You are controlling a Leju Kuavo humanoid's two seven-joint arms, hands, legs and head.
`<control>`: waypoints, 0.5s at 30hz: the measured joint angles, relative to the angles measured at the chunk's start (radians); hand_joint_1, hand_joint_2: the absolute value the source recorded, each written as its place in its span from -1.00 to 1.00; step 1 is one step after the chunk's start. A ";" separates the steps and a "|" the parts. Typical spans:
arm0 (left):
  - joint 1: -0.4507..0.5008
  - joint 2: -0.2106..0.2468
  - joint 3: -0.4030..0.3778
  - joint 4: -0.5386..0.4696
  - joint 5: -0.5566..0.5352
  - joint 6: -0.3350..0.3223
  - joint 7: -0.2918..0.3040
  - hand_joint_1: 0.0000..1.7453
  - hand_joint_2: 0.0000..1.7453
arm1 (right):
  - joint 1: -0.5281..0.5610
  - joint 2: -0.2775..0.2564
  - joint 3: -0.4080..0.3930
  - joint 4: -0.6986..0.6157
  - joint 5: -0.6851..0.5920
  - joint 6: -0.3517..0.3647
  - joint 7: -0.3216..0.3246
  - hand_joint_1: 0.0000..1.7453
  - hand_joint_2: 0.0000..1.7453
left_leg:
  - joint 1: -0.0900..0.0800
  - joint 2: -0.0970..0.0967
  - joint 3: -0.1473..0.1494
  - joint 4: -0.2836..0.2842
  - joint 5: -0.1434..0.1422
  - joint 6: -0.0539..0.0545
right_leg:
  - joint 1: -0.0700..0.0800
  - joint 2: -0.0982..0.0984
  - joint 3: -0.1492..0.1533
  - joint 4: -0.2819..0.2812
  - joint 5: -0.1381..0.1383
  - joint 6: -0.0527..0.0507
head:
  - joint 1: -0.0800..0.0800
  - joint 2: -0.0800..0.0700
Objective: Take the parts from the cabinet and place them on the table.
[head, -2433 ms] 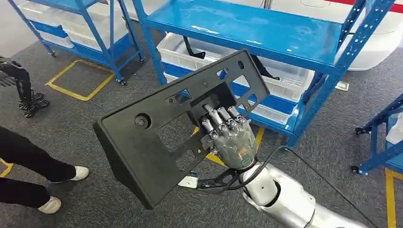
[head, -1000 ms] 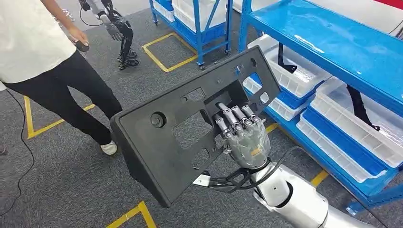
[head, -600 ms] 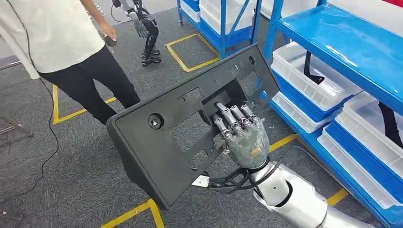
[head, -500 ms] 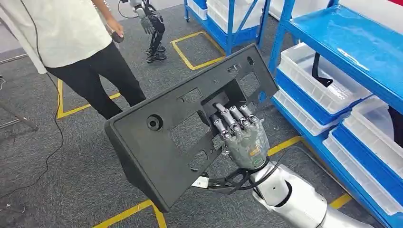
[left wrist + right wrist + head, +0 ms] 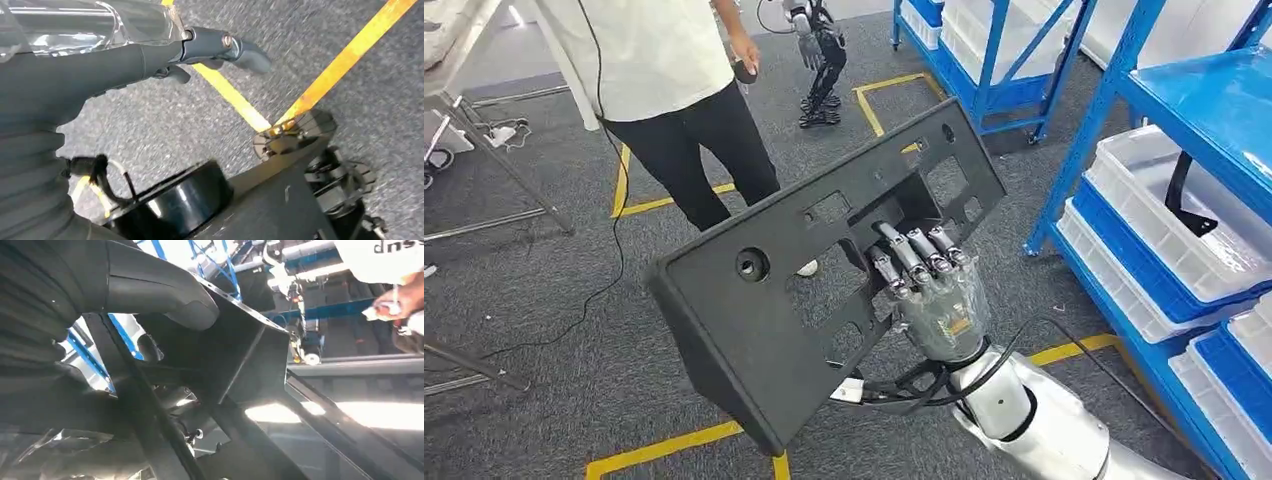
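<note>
A person [image 5: 664,90] stands behind the panel [image 5: 824,260], shelving [image 5: 1184,180] to its right.

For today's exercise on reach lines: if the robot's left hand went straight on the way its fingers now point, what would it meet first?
Probably the grey carpet floor: the left hand holds nothing and hangs over it, a yellow floor line nearby. Depth is unclear.

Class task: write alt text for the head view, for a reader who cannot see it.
The robot's right hand holds a large black plastic panel, tilted, above grey carpet marked with yellow tape. A person stands behind it; blue shelving with white bins stands on the right.
</note>
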 joint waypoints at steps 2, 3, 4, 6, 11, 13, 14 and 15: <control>0.000 -0.002 0.000 -0.002 -0.006 -0.002 0.000 -1.00 1.00 | 0.001 0.002 -0.005 0.000 0.000 0.002 -0.002 1.00 1.00 | -0.004 0.081 -0.037 0.079 -0.039 -0.013 | 0.003 -0.011 0.007 -0.002 -0.004 -0.012 | -0.004 0.000; -0.003 -0.002 0.000 -0.002 -0.009 -0.003 0.000 -1.00 1.00 | 0.001 0.002 -0.008 0.000 0.000 0.002 -0.002 1.00 1.00 | 0.001 0.100 -0.079 0.160 -0.072 -0.019 | 0.006 -0.021 0.008 -0.001 -0.005 -0.014 | -0.004 0.000; -0.007 -0.002 0.000 -0.002 -0.012 -0.005 0.001 -1.00 1.00 | 0.002 0.003 -0.009 0.000 0.000 0.001 -0.003 1.00 1.00 | 0.004 0.112 -0.129 0.250 -0.106 -0.022 | 0.008 -0.035 0.009 -0.001 -0.008 -0.014 | -0.004 0.000; -0.014 -0.002 0.001 -0.003 -0.018 -0.005 0.000 -1.00 1.00 | 0.010 0.003 -0.011 0.000 0.000 0.000 -0.006 1.00 1.00 | 0.006 0.118 -0.176 0.325 -0.115 -0.022 | 0.011 -0.059 0.013 -0.001 -0.014 -0.014 | -0.004 0.000; -0.010 0.003 0.000 -0.003 -0.035 -0.011 0.002 -1.00 1.00 | 0.015 0.007 -0.025 0.000 0.000 -0.009 -0.008 1.00 1.00 | -0.032 0.215 -0.016 -0.010 0.018 0.011 | 0.019 -0.112 0.039 -0.008 -0.031 -0.007 | -0.004 0.000; -0.014 0.006 0.000 -0.003 -0.040 -0.012 0.002 -1.00 1.00 | 0.016 0.007 -0.028 0.000 0.000 -0.011 -0.008 1.00 1.00 | -0.038 0.195 -0.021 -0.015 0.019 0.019 | 0.016 -0.131 0.041 -0.012 -0.035 0.000 | -0.004 0.000; -0.013 0.009 0.000 -0.003 -0.042 -0.013 0.003 -1.00 1.00 | 0.018 0.008 -0.028 0.000 0.000 -0.012 -0.008 1.00 1.00 | -0.041 0.183 -0.022 -0.016 0.018 0.021 | 0.013 -0.143 0.045 -0.017 -0.036 0.004 | -0.004 0.000; -0.012 0.014 0.000 -0.003 -0.044 -0.014 0.003 -1.00 1.00 | 0.018 0.010 -0.030 0.000 0.000 -0.013 -0.006 1.00 1.00 | -0.043 0.167 -0.004 -0.035 0.023 0.030 | 0.014 -0.154 0.057 -0.025 -0.039 0.012 | -0.003 0.000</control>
